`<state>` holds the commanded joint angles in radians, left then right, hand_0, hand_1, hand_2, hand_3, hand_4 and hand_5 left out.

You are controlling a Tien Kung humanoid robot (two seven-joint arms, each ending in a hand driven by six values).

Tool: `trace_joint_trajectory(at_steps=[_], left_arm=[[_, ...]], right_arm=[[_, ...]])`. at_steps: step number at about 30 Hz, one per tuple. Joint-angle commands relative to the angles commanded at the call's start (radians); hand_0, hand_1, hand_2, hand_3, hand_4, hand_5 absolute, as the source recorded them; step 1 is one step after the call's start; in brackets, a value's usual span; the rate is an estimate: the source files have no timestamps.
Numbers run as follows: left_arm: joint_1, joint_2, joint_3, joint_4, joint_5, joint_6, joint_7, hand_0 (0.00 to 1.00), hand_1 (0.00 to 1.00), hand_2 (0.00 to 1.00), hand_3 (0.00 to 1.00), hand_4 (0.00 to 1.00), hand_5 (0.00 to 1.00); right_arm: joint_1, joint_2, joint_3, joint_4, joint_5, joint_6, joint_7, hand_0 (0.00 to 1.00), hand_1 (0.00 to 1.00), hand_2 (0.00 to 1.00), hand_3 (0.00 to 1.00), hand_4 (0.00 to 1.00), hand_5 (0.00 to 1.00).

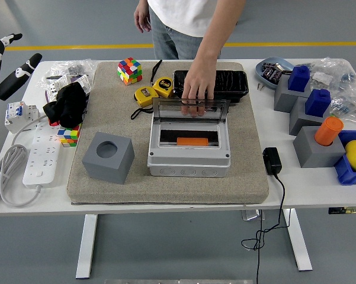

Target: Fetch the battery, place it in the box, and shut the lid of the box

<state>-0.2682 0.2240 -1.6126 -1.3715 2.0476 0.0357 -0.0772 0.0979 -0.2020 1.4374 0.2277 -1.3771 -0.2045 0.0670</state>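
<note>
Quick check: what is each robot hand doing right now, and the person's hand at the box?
Left hand: open, holding nothing.
Right hand: not in view.
Person's hand: resting on the raised lid of the box.

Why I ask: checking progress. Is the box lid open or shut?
Open: the lid stands raised, the person's hand on its top edge.

Premises present as a robotics test lab or workshop floor. Grey sealed floor (47,248) carries a yellow marking line (77,47) at 12 o'clock. A white height-adjustable table (166,201) holds a test mat (249,177). Grey 3D-printed fixture blocks (315,148) sit at 3 o'clock, a power strip (40,155) and circuit breaker (18,115) at 9 o'clock, bagged components (343,77) at 2 o'clock.
</note>
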Motion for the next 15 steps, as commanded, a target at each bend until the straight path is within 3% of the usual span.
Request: trace_joint_trajectory(at_steps=[6,11,15], left_arm=[[-0.077,0.023,0.151,0.023,0.044,-0.074,0.07,0.998,0.998,0.969,0.876,0.998,0.998],[-0.137,0.019,0.287,0.048,0.033,-0.083,0.105,0.998,0.998,0.973,0.887,0.998,0.998],[-0.178,0.01,0.386,0.043,-0.022,-0.127,0.159,0.998,0.998,0.973,0.887,0.998,0.998]], right_arm=[[0.008,-0.006,-0.005,0.002,0.004,-0.002,0.0,0.908,0.904,0.854,0.895,0.998,0.998],[0.006,-0.005,0.002,-0.001,-0.003,-0.001,-0.001,0.908,0.904,0.854,0.895,0.998,0.998],[0.011,-0.006,0.0,0.0,-0.002,-0.002,-0.001,0.908,0.904,0.854,0.895,0.998,0.998]])
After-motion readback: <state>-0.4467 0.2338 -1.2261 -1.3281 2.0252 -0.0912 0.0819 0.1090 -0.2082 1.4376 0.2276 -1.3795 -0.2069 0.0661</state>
